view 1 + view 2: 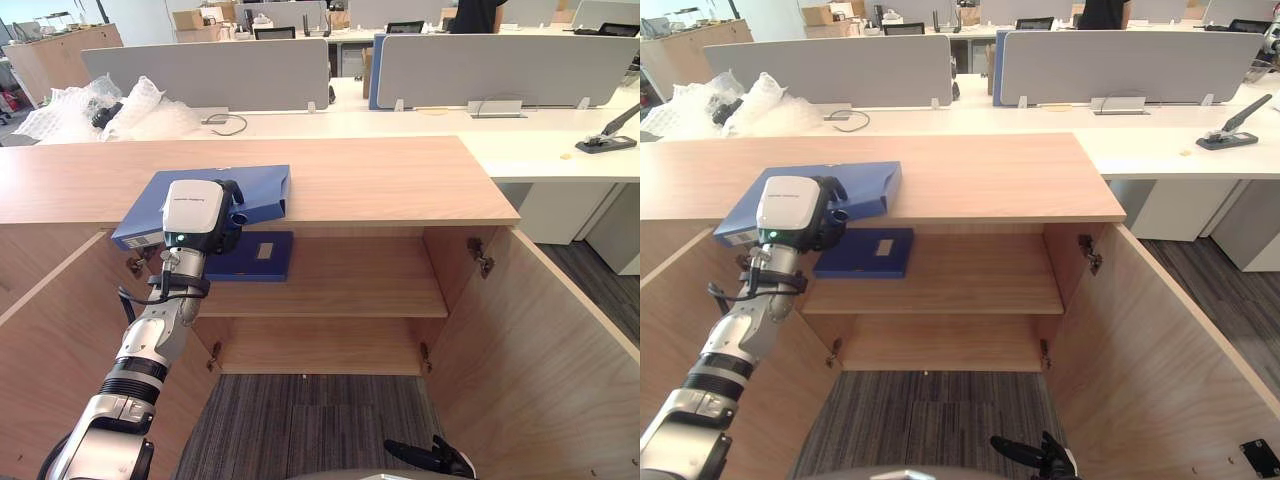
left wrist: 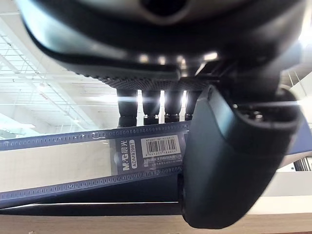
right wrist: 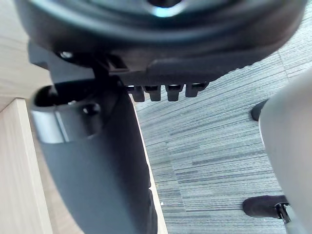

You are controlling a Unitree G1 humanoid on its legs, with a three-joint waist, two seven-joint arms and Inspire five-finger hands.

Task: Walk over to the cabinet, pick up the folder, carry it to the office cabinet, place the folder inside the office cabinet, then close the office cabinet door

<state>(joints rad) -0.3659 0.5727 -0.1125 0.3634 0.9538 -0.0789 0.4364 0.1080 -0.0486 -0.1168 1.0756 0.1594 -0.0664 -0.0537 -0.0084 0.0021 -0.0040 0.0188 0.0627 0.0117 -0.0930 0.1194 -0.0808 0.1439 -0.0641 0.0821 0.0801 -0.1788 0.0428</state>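
While left hand (image 1: pixel 231 200) fingers (image 2: pixel 127 105) and thumb clamp the blue rectangular file folder (image 1: pixel 258 186) by its edge | likely stiff, light, slick | right hand (image 1: pixel 430 458) relaxed, empty.

Wooden cabinet top (image 1: pixel 400 180), blue folder (image 1: pixel 255 190) at its eight o'clock overhanging the front edge, shelf (image 1: pixel 360 275) below, darker blue folder (image 1: pixel 262 257) flat at its nine o'clock

Setting: open-plan office. Indicators: long white desk (image 1: pixel 400 122) divided by grey partition screens (image 1: pixel 500 65); black office chairs (image 1: pixel 275 33) behind; heavy stapler (image 1: pixel 606 140) on desk; low wooden cabinet (image 1: pixel 400 180), doors open; grey carpet (image 1: pixel 320 420) floor; cardboard boxes (image 1: pixel 190 18) at rear.
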